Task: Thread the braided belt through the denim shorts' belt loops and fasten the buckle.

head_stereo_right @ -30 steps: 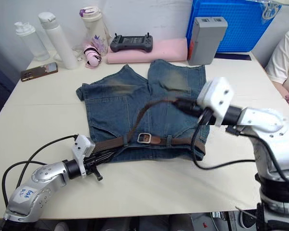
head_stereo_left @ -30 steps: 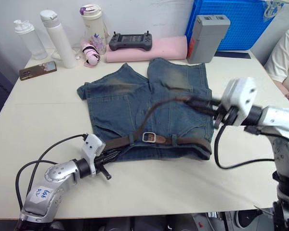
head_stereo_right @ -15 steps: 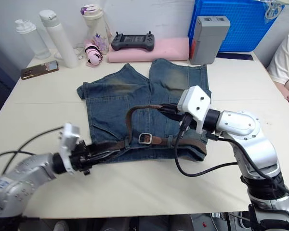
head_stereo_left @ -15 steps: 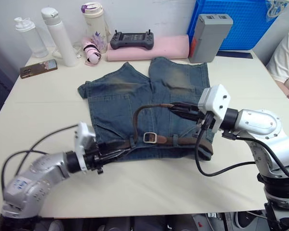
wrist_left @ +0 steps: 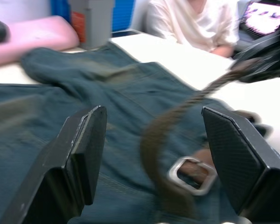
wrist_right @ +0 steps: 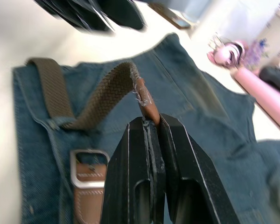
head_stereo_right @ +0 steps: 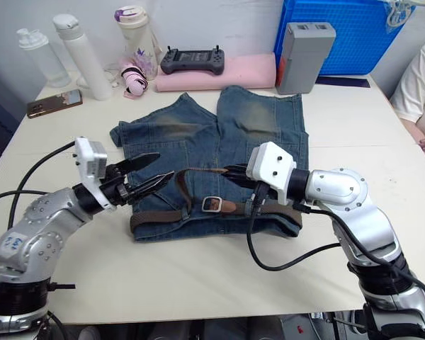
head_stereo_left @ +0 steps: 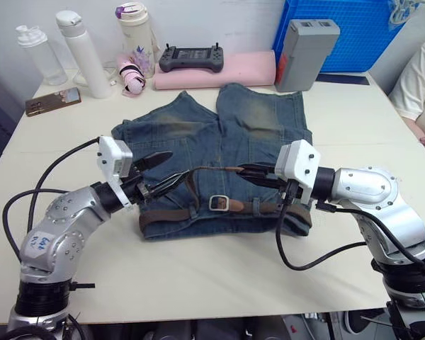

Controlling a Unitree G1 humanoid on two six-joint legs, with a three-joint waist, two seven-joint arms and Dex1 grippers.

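Left gripper (head_stereo_left: 158, 172) lifted off waistband, now spread wide, empty | right gripper (head_stereo_left: 246, 172) clamps flat tip of dark brown braided belt (head_stereo_left: 198, 172) over faded blue denim shorts (head_stereo_left: 177, 142) mid-table | silver buckle (head_stereo_left: 219, 202) on waistband

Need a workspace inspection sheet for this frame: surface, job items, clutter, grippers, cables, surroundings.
Surface: pale table, bare along the near edge.
Job's things: denim shorts lie flat; braided belt runs along the waistband, its free end arching up; buckle rests on the waistband, unfastened.
Clutter: three bottles, phone, pink bundle, controller on a pink pad, grey box.
Grippers: left gripper open, hovering by the belt's arch; right gripper shut on the belt tip.
Cables: black cables loop off both arms.
Surroundings: blue crate; a person seated on the right.
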